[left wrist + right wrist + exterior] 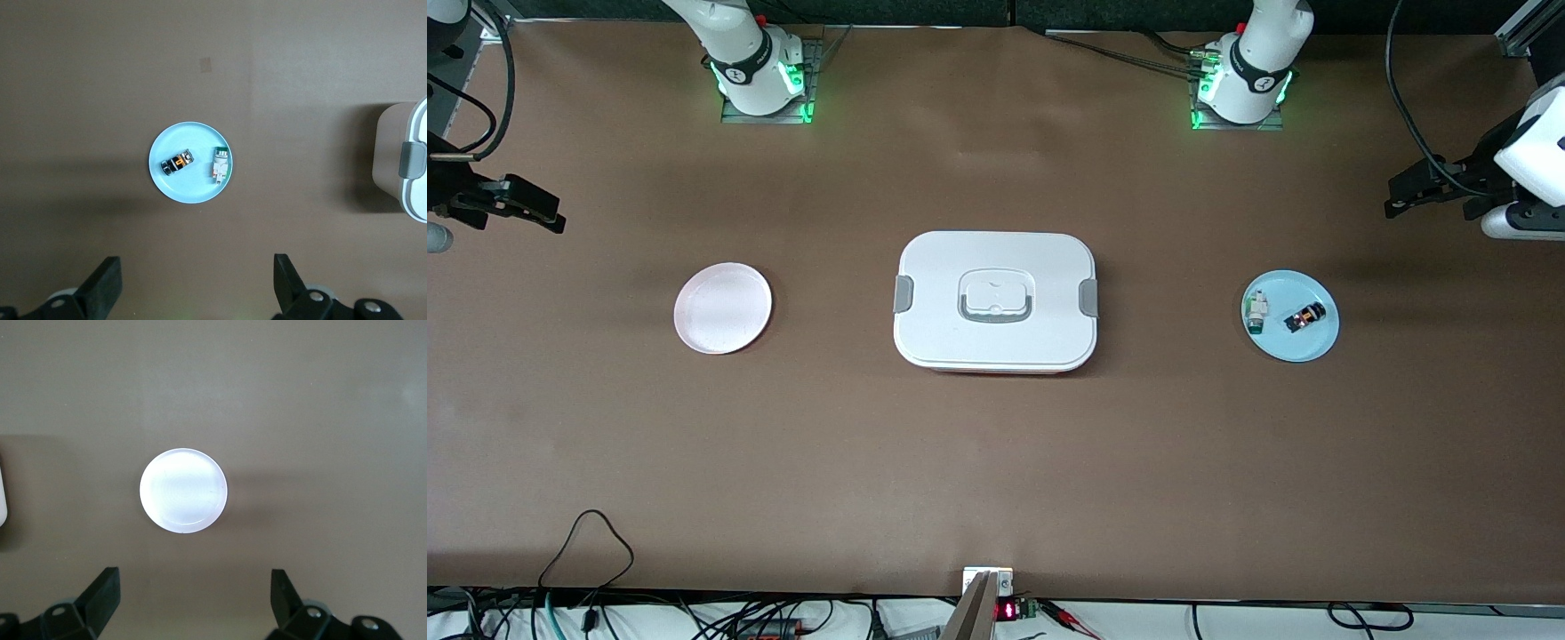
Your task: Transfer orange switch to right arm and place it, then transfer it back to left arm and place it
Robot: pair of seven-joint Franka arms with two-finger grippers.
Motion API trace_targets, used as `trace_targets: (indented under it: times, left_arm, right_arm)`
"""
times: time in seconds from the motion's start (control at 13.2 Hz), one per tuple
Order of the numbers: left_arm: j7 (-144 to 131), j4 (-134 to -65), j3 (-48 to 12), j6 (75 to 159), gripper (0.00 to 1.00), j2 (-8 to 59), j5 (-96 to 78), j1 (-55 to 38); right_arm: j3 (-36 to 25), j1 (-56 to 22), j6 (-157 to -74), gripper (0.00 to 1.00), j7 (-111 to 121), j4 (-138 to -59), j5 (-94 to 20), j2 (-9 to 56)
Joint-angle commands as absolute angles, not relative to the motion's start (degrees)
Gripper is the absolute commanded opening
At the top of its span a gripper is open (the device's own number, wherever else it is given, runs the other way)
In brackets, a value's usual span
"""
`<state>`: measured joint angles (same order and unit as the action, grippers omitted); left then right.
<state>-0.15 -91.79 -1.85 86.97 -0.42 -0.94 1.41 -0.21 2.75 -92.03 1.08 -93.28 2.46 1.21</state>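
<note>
Bare brown tabletop (996, 480), cables along edge

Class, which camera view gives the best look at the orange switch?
The left wrist view: the orange switch lies mid-picture on the blue plate, its orange markings plain. The front view shows it smaller, as a dark speck. The right wrist view does not show it.
</note>
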Motion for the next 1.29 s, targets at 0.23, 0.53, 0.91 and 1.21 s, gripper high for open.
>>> trace_targets:
  times: [0.23, 0.53, 0.91, 1.21]
  left_arm:
    - [-1.23, -90.79, -2.02, 85.08, 1.00, 0.44, 0.18, 1.67]
    - [-0.26, -91.23, -1.67, 83.41, 1.00, 2.01, 0.61, 3.24]
    - [-0.35, -91.41, -1.67, 83.23, 1.00, 8.60, 1.85, 6.59]
    - [-0.44, -91.49, -1.58, 85.33, 1.00, 16.15, 2.20, 9.93]
  right_arm:
    - [-0.09, 2.72, -91.58, 1.00, 1.05, -92.37, 2.37, 1.32]
    - [-0.09, 2.72, -91.58, 1.00, 1.14, -92.37, 2.55, 1.32]
    - [-0.09, 2.64, -91.58, 1.00, 1.14, -92.37, 2.72, 1.32]
    - [0.09, 2.64, -91.23, 1.00, 1.06, -92.37, 3.96, 1.32]
